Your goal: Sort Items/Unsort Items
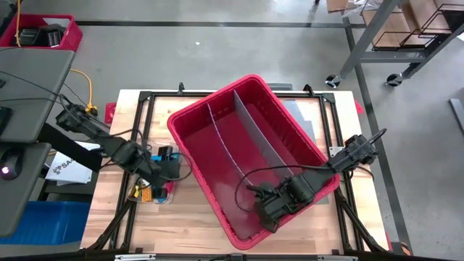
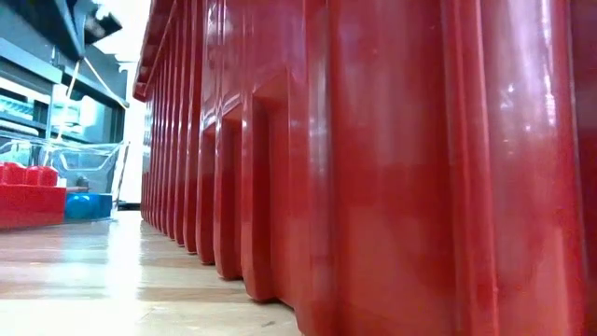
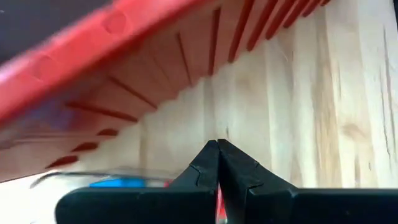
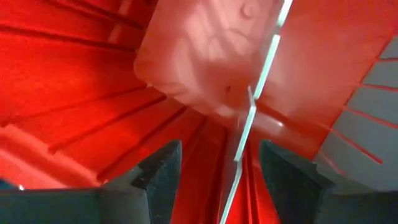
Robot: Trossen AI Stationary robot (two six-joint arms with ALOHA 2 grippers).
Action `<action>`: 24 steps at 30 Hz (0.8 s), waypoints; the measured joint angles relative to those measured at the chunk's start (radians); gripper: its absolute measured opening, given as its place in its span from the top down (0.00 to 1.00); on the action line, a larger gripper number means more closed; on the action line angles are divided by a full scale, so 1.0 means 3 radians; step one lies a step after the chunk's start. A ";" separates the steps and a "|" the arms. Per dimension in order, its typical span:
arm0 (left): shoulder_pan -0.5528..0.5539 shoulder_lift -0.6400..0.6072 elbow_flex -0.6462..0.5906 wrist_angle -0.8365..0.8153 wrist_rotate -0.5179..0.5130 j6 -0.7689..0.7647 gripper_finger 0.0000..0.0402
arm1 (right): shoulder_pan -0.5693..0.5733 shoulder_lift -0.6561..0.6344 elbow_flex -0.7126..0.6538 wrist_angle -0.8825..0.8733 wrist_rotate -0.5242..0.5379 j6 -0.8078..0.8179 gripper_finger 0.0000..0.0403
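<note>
Overhead view first: a big red bin [image 1: 250,156] sits at an angle on the wooden table [image 1: 188,228], split lengthways by two thin dividers [image 1: 250,130], and every compartment that shows looks bare. The items [image 1: 156,190], a small cluster of orange, blue and red pieces, lie on the table just beside the bin's left wall, in a clear tray. The left gripper [image 1: 161,174] hovers over that cluster, and the right gripper [image 1: 272,210] reaches down inside the bin near its lower right corner. Table-level view: the bin's ribbed wall fills most of the frame, with red blocks [image 2: 28,191] and a blue piece [image 2: 79,205] resting in a clear tray off to one side. Left wrist view: the left fingers [image 3: 208,165] are pressed together with nothing between them, above bare wood beside the bin. Right wrist view: the right fingers [image 4: 165,165] stand spread apart, empty, straddling a divider over the bin floor. Judging by this, the pieces sit outside the bin, so any sorting into compartments remains to be done.
</note>
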State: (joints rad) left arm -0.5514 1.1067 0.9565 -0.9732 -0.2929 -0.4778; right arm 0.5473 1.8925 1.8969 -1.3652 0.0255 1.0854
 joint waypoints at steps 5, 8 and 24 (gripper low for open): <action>-0.0017 0.0058 -0.0589 0.0853 0.0019 -0.0061 1.00 | -0.0048 0.0001 0.0000 -0.0242 0.0123 0.0300 0.48; 0.0018 0.0166 -0.0828 0.1433 0.0060 -0.0072 1.00 | -0.0065 0.0001 -0.0001 -0.0222 0.0013 0.0349 0.48; 0.0293 0.1306 -0.0964 0.3324 0.0334 -0.0044 1.00 | -0.0052 0.0199 -0.0001 -0.0226 -0.0287 0.0324 0.48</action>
State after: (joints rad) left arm -0.4637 1.4984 0.6674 0.0240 -0.1926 -0.4910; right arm 0.5316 1.9522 1.8965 -1.4330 -0.0605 1.1827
